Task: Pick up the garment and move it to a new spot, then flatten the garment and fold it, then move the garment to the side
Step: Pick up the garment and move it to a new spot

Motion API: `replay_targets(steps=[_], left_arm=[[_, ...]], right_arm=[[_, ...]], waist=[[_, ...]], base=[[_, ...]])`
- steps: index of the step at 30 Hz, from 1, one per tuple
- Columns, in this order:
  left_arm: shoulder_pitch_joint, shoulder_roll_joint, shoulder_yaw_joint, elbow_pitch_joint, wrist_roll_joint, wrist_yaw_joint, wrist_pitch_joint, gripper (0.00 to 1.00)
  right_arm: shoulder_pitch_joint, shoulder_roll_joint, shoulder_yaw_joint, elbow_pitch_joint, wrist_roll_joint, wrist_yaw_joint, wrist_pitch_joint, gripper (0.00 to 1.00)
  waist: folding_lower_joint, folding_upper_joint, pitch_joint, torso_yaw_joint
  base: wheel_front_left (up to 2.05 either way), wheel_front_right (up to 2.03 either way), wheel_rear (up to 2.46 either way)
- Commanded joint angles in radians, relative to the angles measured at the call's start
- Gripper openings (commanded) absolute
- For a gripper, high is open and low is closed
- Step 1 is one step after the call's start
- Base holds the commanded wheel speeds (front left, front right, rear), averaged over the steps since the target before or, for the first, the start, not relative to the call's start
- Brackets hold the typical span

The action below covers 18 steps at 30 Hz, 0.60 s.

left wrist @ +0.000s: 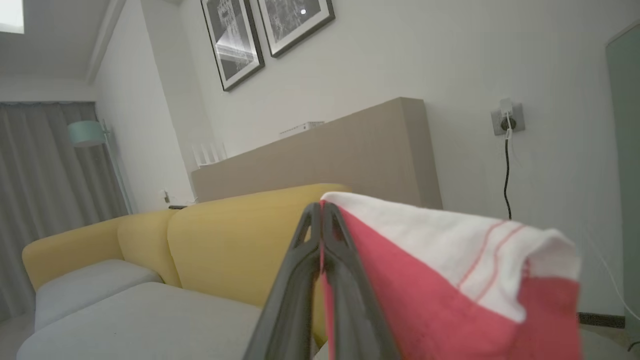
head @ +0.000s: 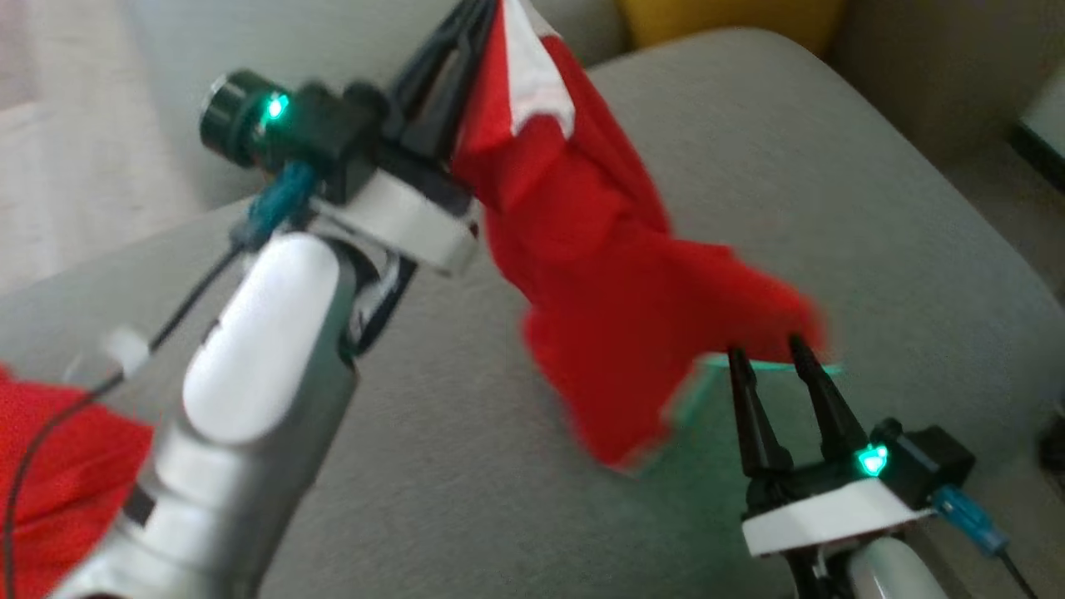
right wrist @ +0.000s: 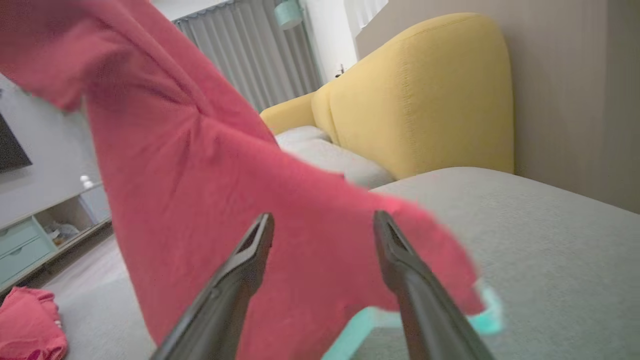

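Observation:
The garment [head: 607, 274] is red with a white band near its top and hangs in the air over the grey sofa seat [head: 832, 208]. My left gripper [head: 476, 21] is raised at the top of the head view, shut on the garment's upper edge. In the left wrist view the closed gripper [left wrist: 320, 212] pinches the cloth [left wrist: 450, 280] just under the white band. My right gripper [head: 765, 349] stands open at the garment's lower corner, fingertips right by the cloth. In the right wrist view the garment [right wrist: 200, 175] hangs just beyond the spread fingers [right wrist: 250, 260], with a teal edge [right wrist: 485, 315] below it.
Another red cloth [head: 58, 474] lies bunched at the lower left, also seen in the right wrist view as a red heap [right wrist: 25, 325]. A yellow sofa back [right wrist: 425, 100] rises behind the grey seat [right wrist: 525, 240]. A low cabinet [right wrist: 30, 240] stands far left.

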Motion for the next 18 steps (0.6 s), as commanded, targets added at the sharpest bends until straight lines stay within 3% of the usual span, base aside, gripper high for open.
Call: replay_targets(steps=[1,7,8,9,18], left_arm=[[-0.101,0.032,0.039,0.020,0.018,0.006,0.008,0.00],[-0.215,0.041,0.039,0.221,0.056,0.016,-0.014,0.00],[-0.229,0.040,0.040,0.253,0.060,0.020,-0.027,0.19],[-0.243,0.044,0.036,0.287,0.072,0.024,-0.039,1.00],[-0.307,0.054,-0.014,0.491,0.124,0.022,-0.085,1.00]], right_arm=[[-0.062,-0.006,0.037,-0.046,0.016,-0.001,-0.011,1.00],[-0.078,-0.006,0.087,-0.083,0.086,-0.001,-0.011,1.00],[-0.079,-0.006,0.094,-0.087,0.091,-0.001,-0.011,1.00],[-0.080,-0.006,0.101,-0.090,0.096,-0.001,-0.011,1.00],[-0.092,-0.006,0.109,-0.093,0.110,-0.001,-0.011,1.00]], waist=[[0.0000,0.0000,0.077,-0.100],[0.0000,0.0000,0.164,-0.161],[0.0000,0.0000,0.174,-0.164],[0.0000,0.0000,0.183,-0.166],[0.0000,0.0000,0.216,-0.120]], base=[[0.00,0.00,0.00],[0.00,0.00,0.00],[0.00,0.00,0.00],[0.00,0.00,0.00],[0.00,0.00,0.00]])
